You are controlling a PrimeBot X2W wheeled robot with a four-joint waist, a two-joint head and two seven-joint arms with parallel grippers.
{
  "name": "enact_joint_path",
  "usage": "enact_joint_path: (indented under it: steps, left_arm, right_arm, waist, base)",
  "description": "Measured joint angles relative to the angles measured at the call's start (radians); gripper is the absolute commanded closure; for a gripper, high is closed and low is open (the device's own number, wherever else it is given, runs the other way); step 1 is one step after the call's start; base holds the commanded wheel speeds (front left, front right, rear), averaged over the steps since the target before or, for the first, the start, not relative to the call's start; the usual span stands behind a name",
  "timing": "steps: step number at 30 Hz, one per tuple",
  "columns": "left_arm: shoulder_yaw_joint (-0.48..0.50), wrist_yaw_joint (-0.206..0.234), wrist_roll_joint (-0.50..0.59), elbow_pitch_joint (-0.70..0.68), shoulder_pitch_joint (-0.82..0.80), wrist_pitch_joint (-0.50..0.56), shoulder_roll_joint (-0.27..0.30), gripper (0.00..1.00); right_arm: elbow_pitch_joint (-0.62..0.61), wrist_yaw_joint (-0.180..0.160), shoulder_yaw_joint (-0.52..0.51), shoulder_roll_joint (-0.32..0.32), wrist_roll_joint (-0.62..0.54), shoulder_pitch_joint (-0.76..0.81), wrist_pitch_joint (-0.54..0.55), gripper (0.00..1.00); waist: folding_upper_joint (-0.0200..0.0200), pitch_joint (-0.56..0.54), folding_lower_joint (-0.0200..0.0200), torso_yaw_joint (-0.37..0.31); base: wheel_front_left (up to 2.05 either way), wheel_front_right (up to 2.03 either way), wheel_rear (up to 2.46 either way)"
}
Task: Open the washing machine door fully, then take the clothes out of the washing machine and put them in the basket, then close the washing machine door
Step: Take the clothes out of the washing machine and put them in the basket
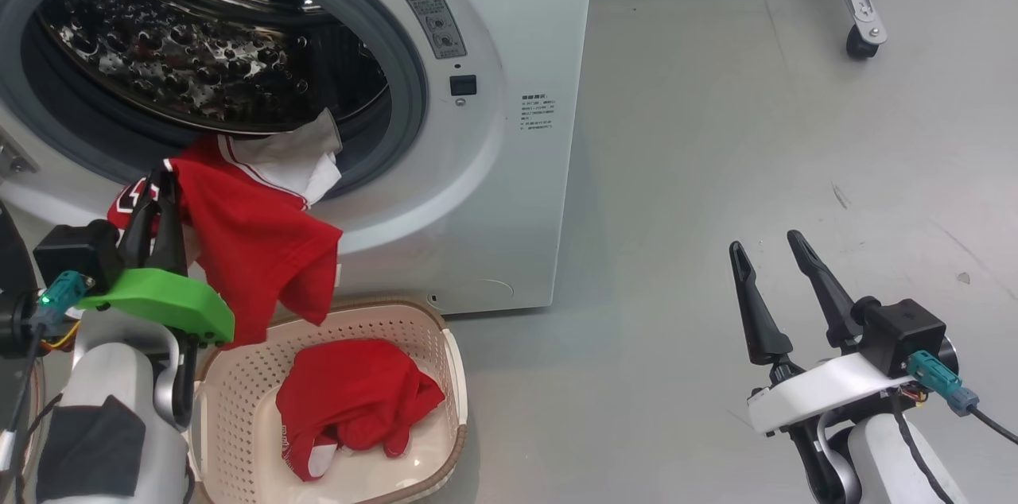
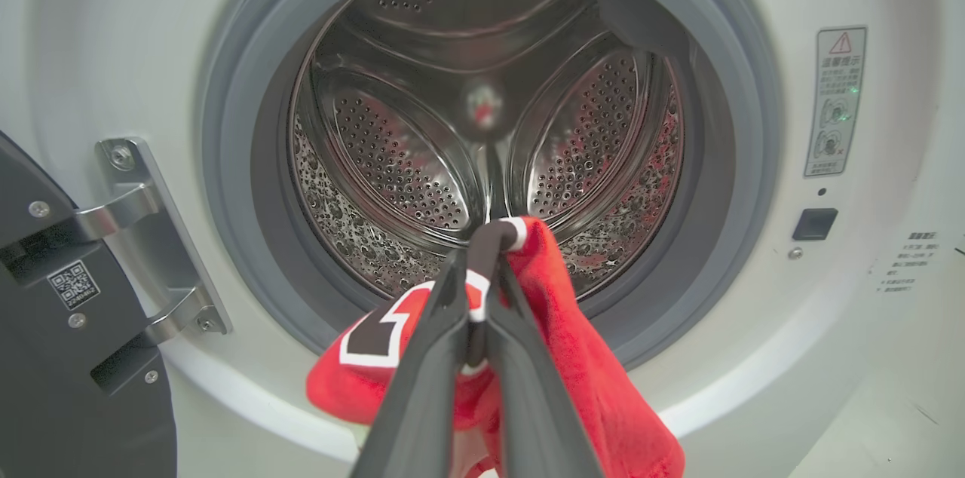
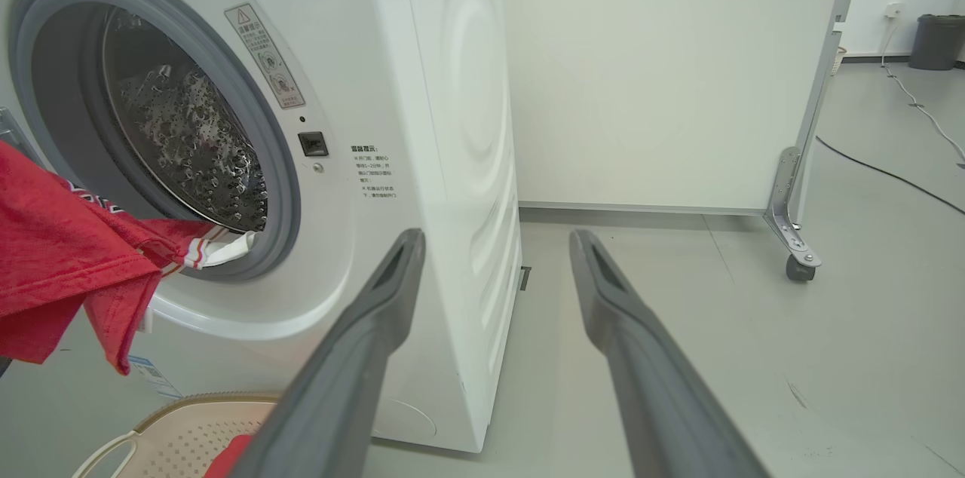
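Observation:
The white washing machine (image 1: 493, 170) stands with its steel drum (image 2: 482, 139) open. My left gripper (image 1: 159, 182) is shut on a red jersey (image 1: 254, 242) that hangs out of the drum's mouth over the grey gasket (image 1: 413, 91); the pinch shows close up in the left wrist view (image 2: 486, 252). A second red jersey (image 1: 354, 401) lies crumpled in the cream basket (image 1: 457, 385) on the floor below the opening. A dark edge of the washing machine door (image 2: 75, 357) with its hinge sits at the left. My right gripper (image 1: 775, 246) hovers open over bare floor, right of the machine.
A white partition on a castor wheel (image 1: 861, 39) stands behind and right of the machine. A dark bin (image 3: 938, 41) and a cable (image 3: 889, 173) lie far off on the grey floor.

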Motion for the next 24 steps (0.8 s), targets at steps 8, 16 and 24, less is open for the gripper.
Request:
enact_joint_path:
  steps: [8, 16, 24]
  left_arm:
    - [0.022, 0.0, 0.0, -0.184, 0.043, 0.0, -0.018, 1.0]
    - [0.053, 0.005, 0.005, -0.378, 0.08, -0.003, -0.026, 1.0]
    - [0.03, 0.009, 0.018, -0.383, 0.176, -0.007, -0.032, 1.0]
  right_arm:
    - [-0.001, 0.0, 0.002, 0.001, 0.0, 0.007, 0.0, 0.0]
    - [-0.002, 0.0, 0.009, 0.002, -0.005, 0.011, 0.0, 0.0]
    - [-0.002, 0.0, 0.035, 0.002, -0.008, 0.014, 0.0, 0.0]
  waist:
    - [0.0, -0.012, 0.0, -0.005]
    - [0.0, -0.019, 0.0, -0.012]
    - [0.0, -0.015, 0.0, -0.018]
  base:
    - [0.0, 0.0, 0.0]
    - [0.0, 0.0, 0.0]
    - [0.0, 0.0, 0.0]
